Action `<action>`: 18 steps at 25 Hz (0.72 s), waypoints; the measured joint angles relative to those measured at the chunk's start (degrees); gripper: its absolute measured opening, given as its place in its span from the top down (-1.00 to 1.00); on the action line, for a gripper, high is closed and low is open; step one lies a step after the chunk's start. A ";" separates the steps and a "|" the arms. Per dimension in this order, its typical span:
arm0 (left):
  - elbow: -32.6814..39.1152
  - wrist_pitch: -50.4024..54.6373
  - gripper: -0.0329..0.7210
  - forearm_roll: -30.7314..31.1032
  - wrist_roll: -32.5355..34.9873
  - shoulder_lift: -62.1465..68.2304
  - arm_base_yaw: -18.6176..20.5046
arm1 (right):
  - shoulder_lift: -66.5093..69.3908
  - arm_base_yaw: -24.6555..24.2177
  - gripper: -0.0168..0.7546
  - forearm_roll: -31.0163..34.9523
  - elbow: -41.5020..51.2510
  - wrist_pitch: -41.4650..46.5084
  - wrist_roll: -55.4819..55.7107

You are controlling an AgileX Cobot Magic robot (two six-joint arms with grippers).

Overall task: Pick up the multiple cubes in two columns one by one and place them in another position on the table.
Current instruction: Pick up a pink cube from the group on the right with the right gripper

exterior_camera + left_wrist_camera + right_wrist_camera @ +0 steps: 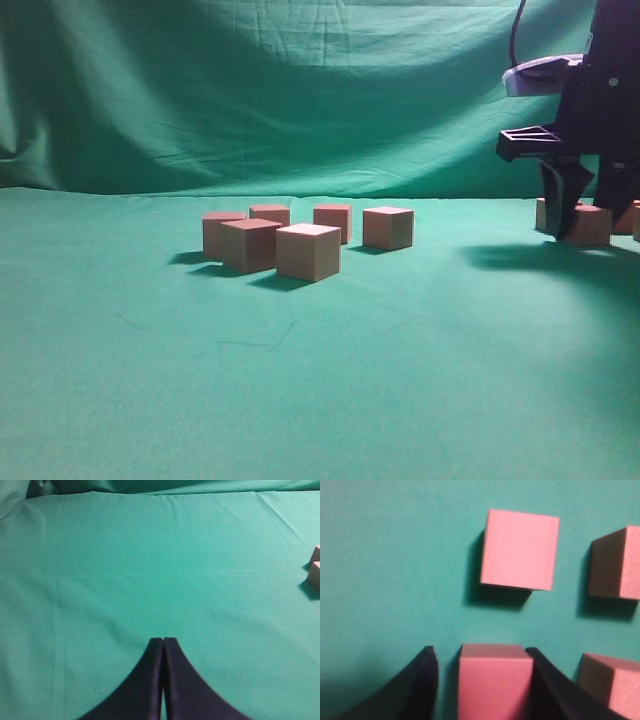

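Several pink cubes [308, 251] stand grouped at mid-table on the teal table [150, 350]. More cubes sit at the far right, where my right gripper [590, 225] reaches down around one cube [592, 226]. In the right wrist view that cube [495, 680] stands on the cloth between the fingers of my right gripper [480, 651]. The right finger [545, 680] touches it and a gap shows beside the left finger [422, 680]. My left gripper [163, 640] is shut and empty over bare cloth.
Around the straddled cube stand three neighbours: one ahead [520, 547], one ahead right [617, 562], one close on the right [612, 685]. Two cube corners [315, 572] show at the left wrist view's right edge. A wrinkled green curtain [250, 90] backs the table.
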 joint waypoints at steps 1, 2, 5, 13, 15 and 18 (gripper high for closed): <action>0.00 0.00 0.91 0.00 0.00 0.00 0.00 | 0.00 0.00 0.26 0.00 0.00 -0.15 0.00; 0.00 0.00 0.91 0.00 0.00 0.00 0.00 | 0.00 0.00 0.30 0.00 0.00 -0.19 0.00; 0.00 0.00 0.91 0.00 0.00 0.00 0.00 | -0.12 0.00 0.28 -0.03 -0.12 0.15 0.00; 0.00 0.00 0.91 0.00 0.00 0.00 0.00 | -8.12 0.00 0.28 0.96 -7.84 13.54 -1.99; 0.00 0.00 0.91 0.00 0.00 0.00 0.00 | -11.76 0.41 0.28 1.46 -8.26 17.42 -3.03; 0.00 0.00 0.91 0.00 0.00 0.00 0.00 | -16.63 2.25 0.28 2.48 -8.26 23.36 -5.47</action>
